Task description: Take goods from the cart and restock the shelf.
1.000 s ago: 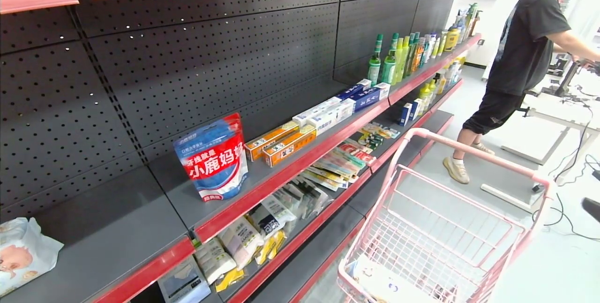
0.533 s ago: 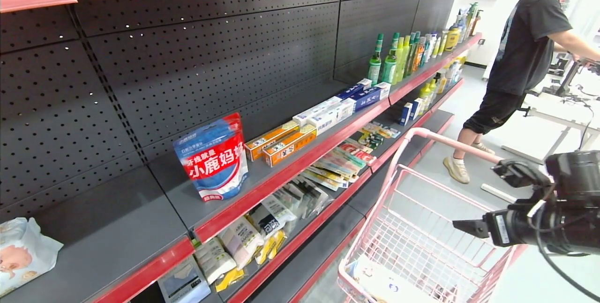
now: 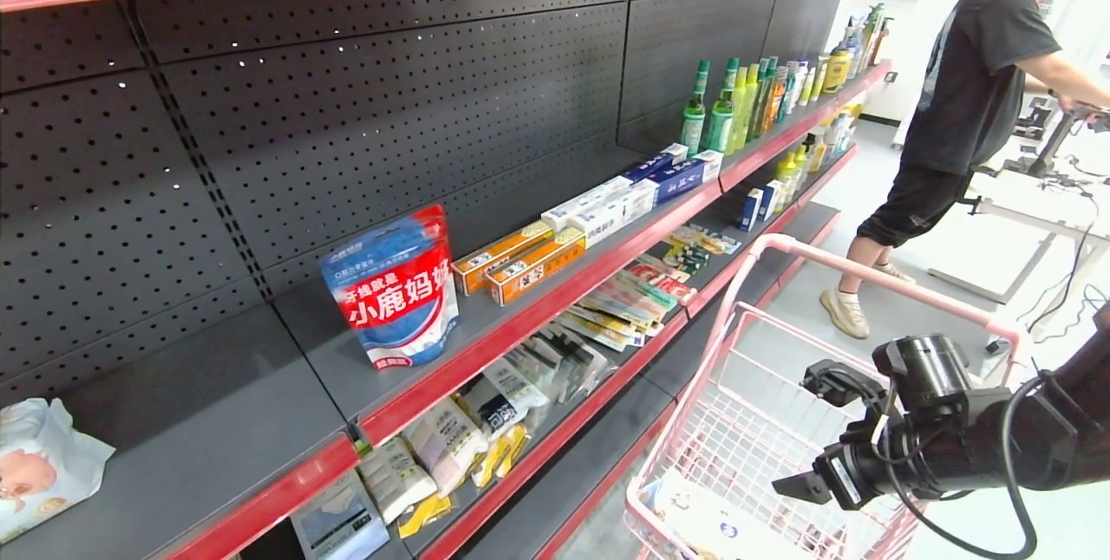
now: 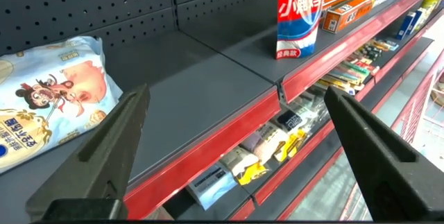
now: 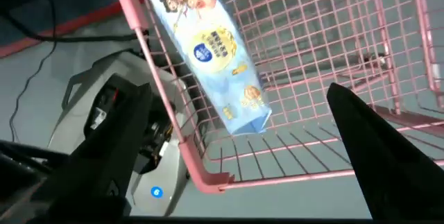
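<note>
Blue pack [image 5: 215,50] in pink cart [image 5: 159,78] beneath wide-open, empty right claw [image 5: 232,93]; left claw [image 4: 236,91] likewise agape.

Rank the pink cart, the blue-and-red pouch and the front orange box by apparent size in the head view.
1. pink cart, largest by far.
2. blue-and-red pouch.
3. front orange box, smallest; it lies farther from the camera than the pouch, so part of that gap may be distance.

Bare shelf [image 3: 217,404] room lies between the white pack [image 3: 43,465] and blue pouch [image 3: 395,287].
</note>
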Motion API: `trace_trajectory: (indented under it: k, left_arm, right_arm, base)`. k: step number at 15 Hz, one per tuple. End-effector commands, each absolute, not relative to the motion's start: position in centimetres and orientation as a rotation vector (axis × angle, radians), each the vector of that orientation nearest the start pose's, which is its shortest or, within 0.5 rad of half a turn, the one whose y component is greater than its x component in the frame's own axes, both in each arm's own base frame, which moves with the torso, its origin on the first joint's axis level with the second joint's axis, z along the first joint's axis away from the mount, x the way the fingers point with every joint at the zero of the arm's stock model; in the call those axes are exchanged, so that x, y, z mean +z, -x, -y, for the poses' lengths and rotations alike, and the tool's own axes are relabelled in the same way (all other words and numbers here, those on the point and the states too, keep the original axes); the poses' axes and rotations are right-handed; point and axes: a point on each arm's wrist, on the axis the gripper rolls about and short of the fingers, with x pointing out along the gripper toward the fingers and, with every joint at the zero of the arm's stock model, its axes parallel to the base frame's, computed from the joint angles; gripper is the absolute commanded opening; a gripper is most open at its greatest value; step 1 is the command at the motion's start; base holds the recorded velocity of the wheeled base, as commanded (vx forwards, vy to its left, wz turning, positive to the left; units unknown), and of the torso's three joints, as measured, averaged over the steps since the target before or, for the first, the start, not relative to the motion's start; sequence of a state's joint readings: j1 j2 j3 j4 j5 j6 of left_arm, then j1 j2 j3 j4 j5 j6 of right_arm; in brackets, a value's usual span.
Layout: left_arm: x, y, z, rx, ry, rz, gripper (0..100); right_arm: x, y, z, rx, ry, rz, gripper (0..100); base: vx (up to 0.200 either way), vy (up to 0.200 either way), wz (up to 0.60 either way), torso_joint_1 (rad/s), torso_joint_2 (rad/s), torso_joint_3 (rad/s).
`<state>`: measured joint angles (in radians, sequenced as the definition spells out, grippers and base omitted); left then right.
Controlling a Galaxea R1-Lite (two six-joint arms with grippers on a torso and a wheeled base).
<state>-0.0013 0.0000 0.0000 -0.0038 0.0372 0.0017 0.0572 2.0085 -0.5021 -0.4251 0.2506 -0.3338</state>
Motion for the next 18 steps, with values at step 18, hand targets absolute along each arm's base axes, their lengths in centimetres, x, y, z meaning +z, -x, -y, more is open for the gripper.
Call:
trace_trajectory:
  k: [18]
  left_arm:
    - [7.6, 2.3, -0.1, 0.035, -0.001, 0.005, 100]
  right_arm:
    - [-1.3, -24.4, -2.7, 0.575, 0.311, -1.113, 100]
  base:
    - [0.000, 0.000, 0.00, -0.127, 0.28, 0.155]
